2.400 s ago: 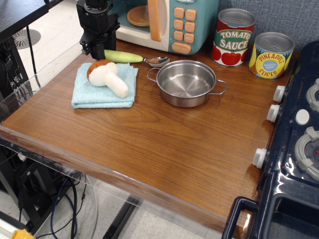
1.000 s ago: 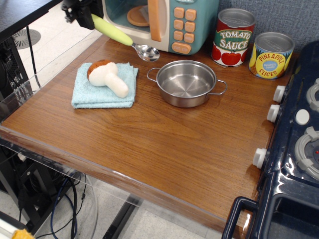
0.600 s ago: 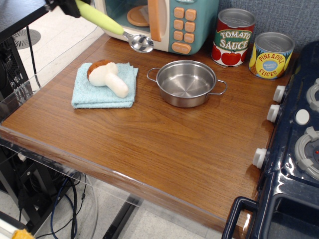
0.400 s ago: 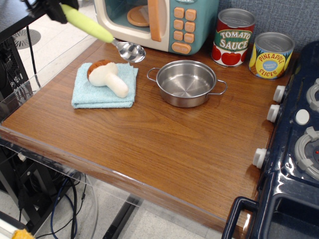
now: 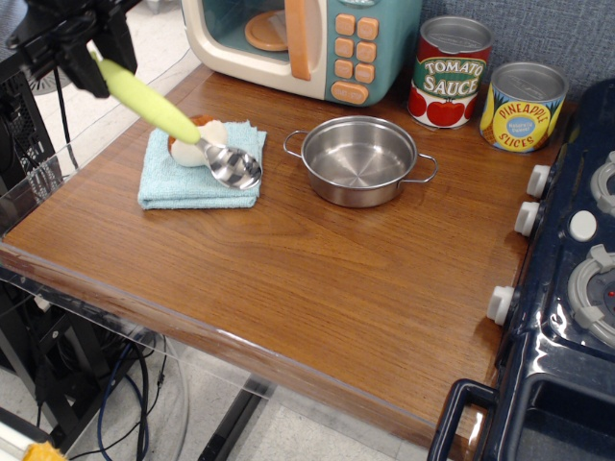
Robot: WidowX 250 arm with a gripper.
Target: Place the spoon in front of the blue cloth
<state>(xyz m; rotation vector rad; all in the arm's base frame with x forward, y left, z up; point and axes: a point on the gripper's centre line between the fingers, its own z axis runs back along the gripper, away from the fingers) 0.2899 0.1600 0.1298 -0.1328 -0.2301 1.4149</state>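
One spoon (image 5: 178,123) – handle end in gripper (image 5: 88,60) – above blue cloth (image 5: 183,182).

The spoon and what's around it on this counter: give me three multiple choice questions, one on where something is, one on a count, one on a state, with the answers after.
1. Where is the spoon?
A. Inside the steel pot
B. Held in the air, in this view over the blue cloth
C. Lying on the stove

2. How many food cans stand at the back?
A. One
B. Two
C. Four

3. What is in the steel pot?
A. Nothing
B. A plush mushroom
C. A cloth

Answers:
1 B: the gripper clamps the yellow-green handle, and the bowl overlaps the blue cloth and plush mushroom.
2 B: a tomato sauce can and a pineapple slices can.
3 A: its bare steel bottom shows.
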